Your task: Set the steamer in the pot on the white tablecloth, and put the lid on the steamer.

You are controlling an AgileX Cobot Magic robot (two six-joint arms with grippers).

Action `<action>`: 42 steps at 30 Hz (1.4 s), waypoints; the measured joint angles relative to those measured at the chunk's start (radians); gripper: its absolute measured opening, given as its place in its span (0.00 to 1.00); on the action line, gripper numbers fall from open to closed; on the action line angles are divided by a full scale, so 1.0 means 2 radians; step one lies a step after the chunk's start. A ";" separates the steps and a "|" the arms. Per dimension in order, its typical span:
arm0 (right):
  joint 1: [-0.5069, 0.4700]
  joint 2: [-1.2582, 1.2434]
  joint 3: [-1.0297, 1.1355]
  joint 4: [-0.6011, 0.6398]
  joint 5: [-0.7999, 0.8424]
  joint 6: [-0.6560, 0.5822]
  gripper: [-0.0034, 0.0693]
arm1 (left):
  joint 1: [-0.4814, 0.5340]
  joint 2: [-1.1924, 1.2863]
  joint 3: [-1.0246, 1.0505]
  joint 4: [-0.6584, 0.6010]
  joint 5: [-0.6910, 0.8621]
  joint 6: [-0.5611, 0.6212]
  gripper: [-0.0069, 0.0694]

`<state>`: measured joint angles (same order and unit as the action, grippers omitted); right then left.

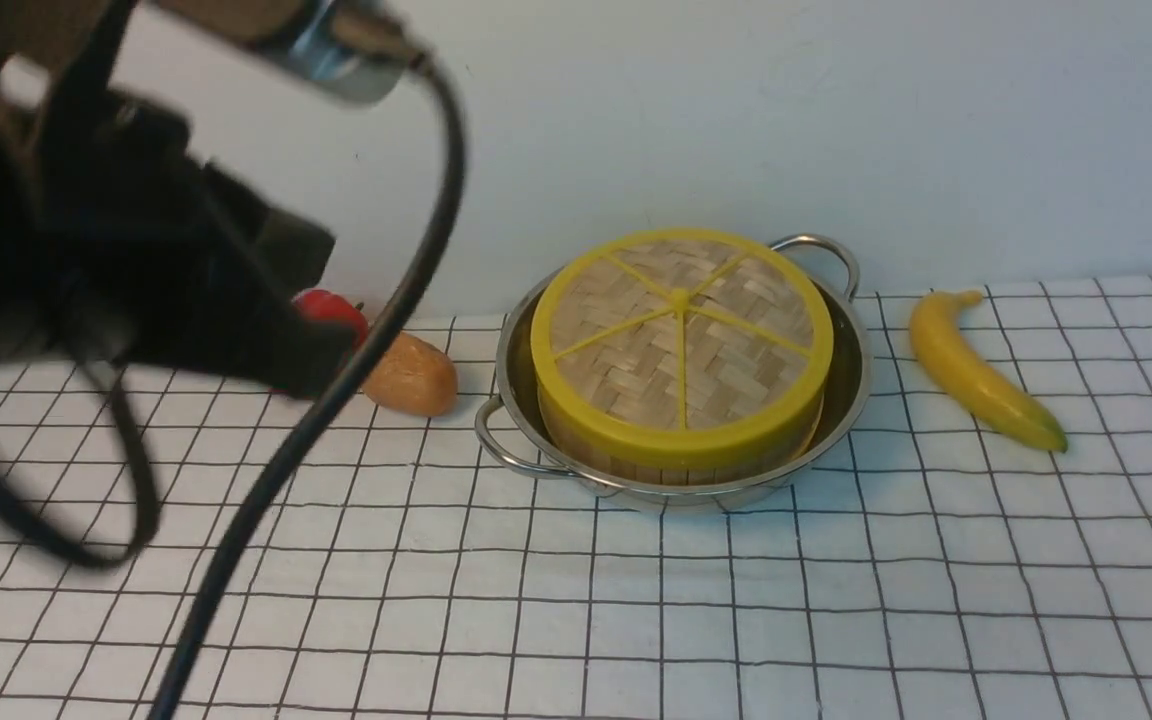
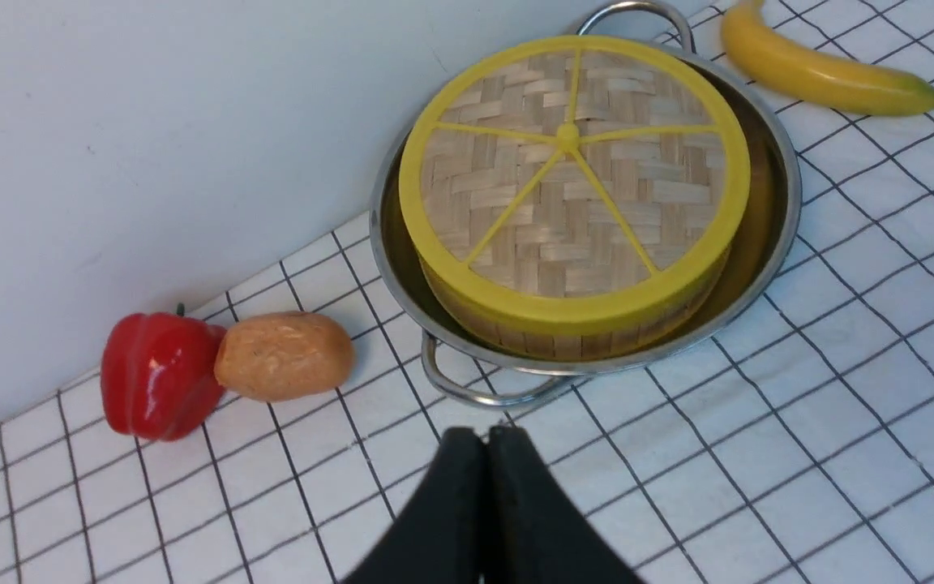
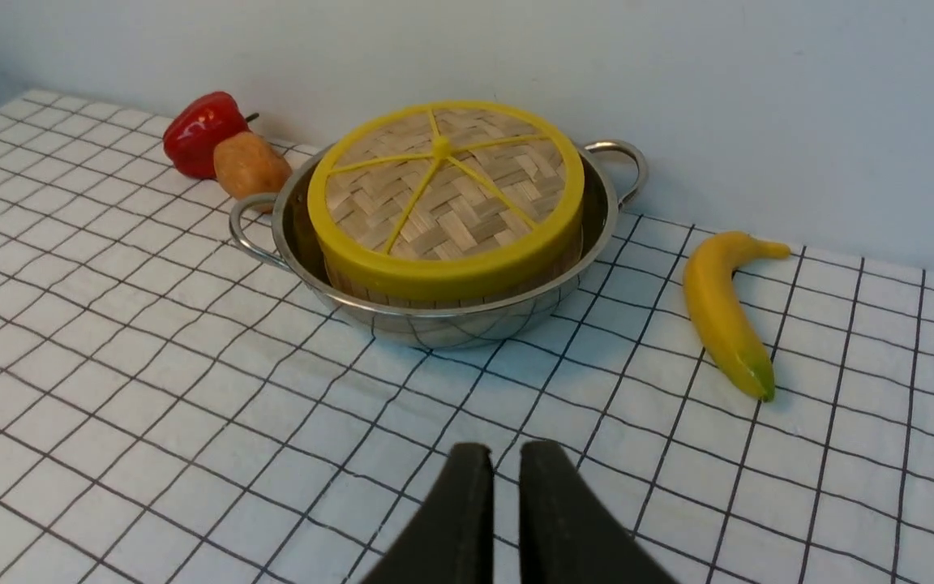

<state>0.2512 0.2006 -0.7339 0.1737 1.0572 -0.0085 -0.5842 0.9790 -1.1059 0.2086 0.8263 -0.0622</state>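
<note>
left hand [image 2: 484, 442] closed, empty | red pepper [image 2: 157, 375] whole here — front view half-hides it

The pot [image 1: 856, 370] is shiny polished steel; inside it, the lid [image 1: 681, 335] is matt woven bamboo with a smooth yellow plastic-looking rim; the white tablecloth [image 1: 836, 600] is soft cloth.

On the white tablecloth [image 1: 836, 620] there is one pot [image 1: 851, 375], one steamer [image 1: 636, 462], one lid [image 1: 681, 335], one banana [image 1: 976, 370], one red pepper [image 2: 155, 375], one bread roll [image 2: 284, 355].
</note>
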 joint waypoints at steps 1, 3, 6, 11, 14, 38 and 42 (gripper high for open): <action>0.000 0.000 0.001 0.000 -0.003 0.000 0.15 | 0.000 -0.005 0.013 0.000 -0.002 -0.001 0.06; 0.000 0.001 0.003 0.000 -0.012 0.000 0.16 | 0.000 -0.057 0.078 -0.001 -0.028 -0.014 0.06; 0.000 0.002 0.003 0.002 -0.017 0.000 0.17 | 0.000 -0.114 0.149 -0.002 -0.054 -0.030 0.06; 0.000 0.002 0.003 0.021 -0.017 0.000 0.19 | 0.000 -0.162 0.182 -0.005 -0.064 -0.039 0.06; 0.000 0.002 0.003 0.032 -0.017 0.000 0.20 | 0.000 -0.171 0.182 -0.016 -0.070 -0.040 0.06; 0.000 0.002 0.004 0.056 -0.017 0.014 0.29 | 0.136 -0.207 0.299 -0.001 -0.196 -0.022 0.09; 0.000 0.002 0.004 0.063 -0.017 0.014 0.31 | 0.230 -0.263 0.392 0.000 -0.278 -0.033 0.10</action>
<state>0.2512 0.2044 -0.7266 0.2987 1.0229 0.0187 -0.1239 0.4535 -0.3216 0.2092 0.2702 -0.1283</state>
